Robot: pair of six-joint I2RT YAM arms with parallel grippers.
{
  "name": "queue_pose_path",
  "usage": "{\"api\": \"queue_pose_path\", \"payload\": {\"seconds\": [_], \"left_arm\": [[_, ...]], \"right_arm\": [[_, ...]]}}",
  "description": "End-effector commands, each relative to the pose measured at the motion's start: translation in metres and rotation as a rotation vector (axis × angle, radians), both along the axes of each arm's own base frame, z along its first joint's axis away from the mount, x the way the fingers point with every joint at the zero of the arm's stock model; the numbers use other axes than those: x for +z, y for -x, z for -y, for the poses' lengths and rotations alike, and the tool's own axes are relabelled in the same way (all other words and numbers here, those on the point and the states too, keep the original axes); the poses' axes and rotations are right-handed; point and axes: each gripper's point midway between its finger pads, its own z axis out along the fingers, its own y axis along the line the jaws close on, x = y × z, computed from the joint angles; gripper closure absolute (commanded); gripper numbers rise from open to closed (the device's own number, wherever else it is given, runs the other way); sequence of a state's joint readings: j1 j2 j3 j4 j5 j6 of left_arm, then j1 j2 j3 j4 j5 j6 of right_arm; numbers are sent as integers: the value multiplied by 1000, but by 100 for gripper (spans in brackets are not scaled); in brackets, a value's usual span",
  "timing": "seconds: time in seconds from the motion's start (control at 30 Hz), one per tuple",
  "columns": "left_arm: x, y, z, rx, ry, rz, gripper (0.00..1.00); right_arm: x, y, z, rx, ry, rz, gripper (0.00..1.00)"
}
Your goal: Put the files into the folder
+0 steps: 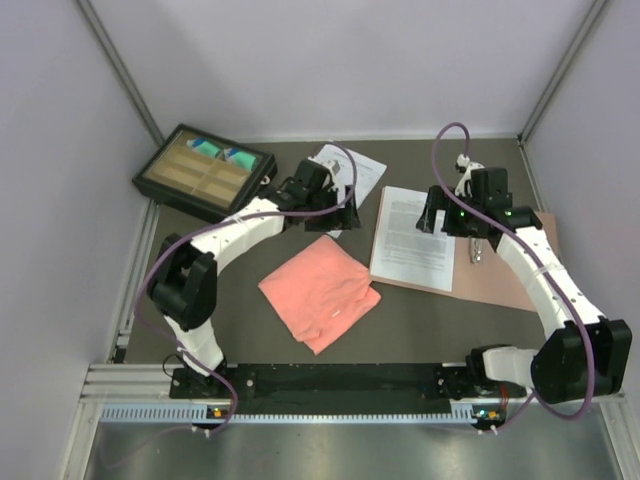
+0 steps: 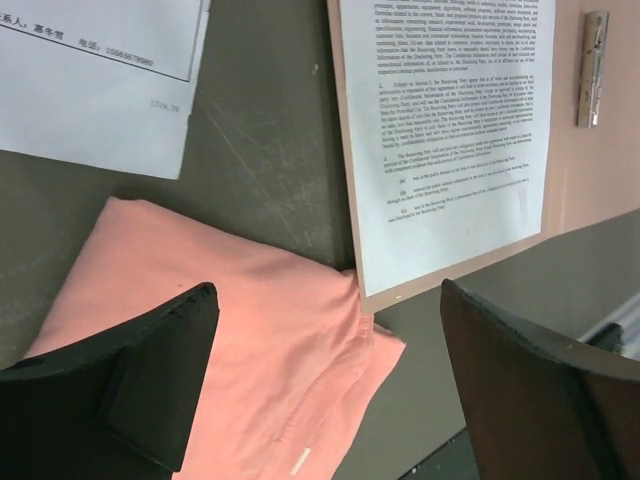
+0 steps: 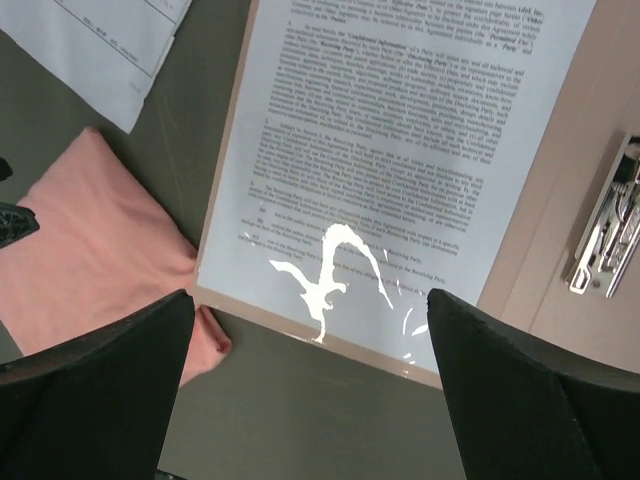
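Left gripper (image 2: 328,298) and right gripper (image 3: 310,300) are seen wide open, nothing held. Dense-text sheet (image 1: 415,235) is laid on the folder (image 1: 520,275), right. Table sheet (image 1: 362,170) is found far-centre, skewed, beside the left gripper (judged the nearer arm).

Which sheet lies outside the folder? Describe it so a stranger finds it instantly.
From the dark tray in the far-left corner, look right: a white sheet lies on the tabletop beyond the salmon cloth. Unlike the dense-text sheet on the tan folder, its print is boxed.
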State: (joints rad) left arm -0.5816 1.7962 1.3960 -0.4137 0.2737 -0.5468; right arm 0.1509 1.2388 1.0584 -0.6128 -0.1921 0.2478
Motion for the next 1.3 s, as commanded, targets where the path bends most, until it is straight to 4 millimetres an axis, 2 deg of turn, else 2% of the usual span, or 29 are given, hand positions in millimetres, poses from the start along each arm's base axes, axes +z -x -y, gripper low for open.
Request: {"api": "queue_pose_path", "payload": {"seconds": [0.0,0.03,0.1,0.13,0.17,0.2,0.27,0.3,0.33,0.37,0.4,0.47,0.57,0.83,1.0,1.1,1.27], "left_arm": [[-6,24,15,79,-212,144,6],[-10,27,14,86,-251,149,9],[-17,42,31,7,-228,122,21],[-17,50,43,-31,-187,110,22],[-20,55,47,-38,-184,108,21],[-23,68,57,-67,-187,114,15],[-31,73,62,-54,-249,158,10],[-30,85,72,-80,-268,183,8],[-34,90,74,-80,-303,196,5],[-42,87,64,-46,-393,230,3],[-42,97,71,-68,-422,256,2],[-56,101,66,-73,-503,267,2],[-71,103,69,-125,-546,261,2],[-95,112,55,-267,-655,206,2],[-108,107,36,-241,-694,154,2],[-115,107,15,-206,-724,131,2],[-127,111,-38,-78,-717,32,2]], "right_arm": [[9,4,9,-82,39,-5,1],[14,6,11,-91,45,9,1],[15,11,14,-92,58,17,1],[18,13,16,-87,67,28,1],[16,15,18,-89,79,25,1],[15,17,21,-94,90,19,1],[13,22,27,-104,119,22,1],[12,23,28,-108,124,23,1],[11,24,30,-108,130,25,1],[12,26,30,-108,132,30,1],[12,27,30,-106,131,31,1],[13,28,29,-96,127,39,1],[18,31,26,-80,112,57,1],[18,37,26,-66,108,80,1],[19,37,24,-59,97,87,1],[20,36,22,-52,89,92,1],[16,33,16,-34,66,87,1]]}}
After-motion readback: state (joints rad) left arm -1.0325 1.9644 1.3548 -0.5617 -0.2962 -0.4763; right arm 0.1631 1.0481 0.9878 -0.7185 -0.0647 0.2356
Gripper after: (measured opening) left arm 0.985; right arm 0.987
